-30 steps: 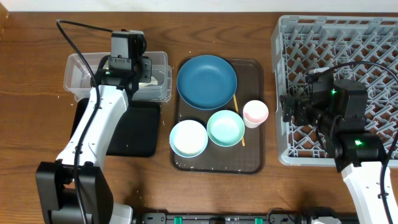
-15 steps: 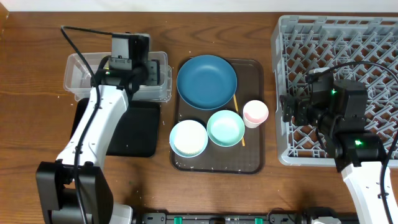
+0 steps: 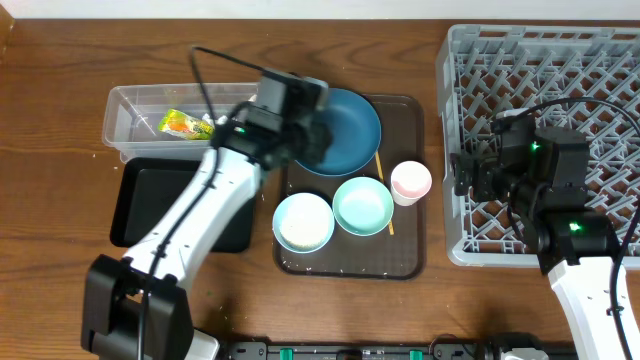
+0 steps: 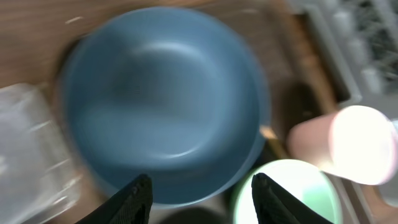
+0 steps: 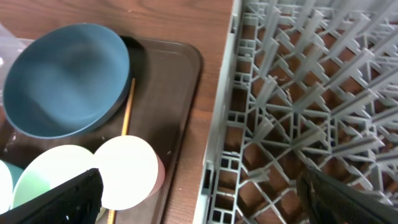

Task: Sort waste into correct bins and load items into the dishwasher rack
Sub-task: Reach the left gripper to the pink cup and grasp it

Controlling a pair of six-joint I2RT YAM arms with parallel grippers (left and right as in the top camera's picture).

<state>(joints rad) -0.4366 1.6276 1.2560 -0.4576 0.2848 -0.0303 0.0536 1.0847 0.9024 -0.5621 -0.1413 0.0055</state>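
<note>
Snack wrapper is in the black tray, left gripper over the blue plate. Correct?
No. The overhead view shows the snack wrapper lying in the clear tub, not the black tray. The left gripper is over the blue plate, as you said.

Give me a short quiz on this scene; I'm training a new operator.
1. True or false: the wrapper lies in the black tray.
2. Which dish are the left jaws over? A) plate B) cup C) white bowl
3. What thin thing lies on the brown tray at the plate's edge?
Key: 1. False; it lies in the clear tub. 2. A. 3. The stick.
</note>
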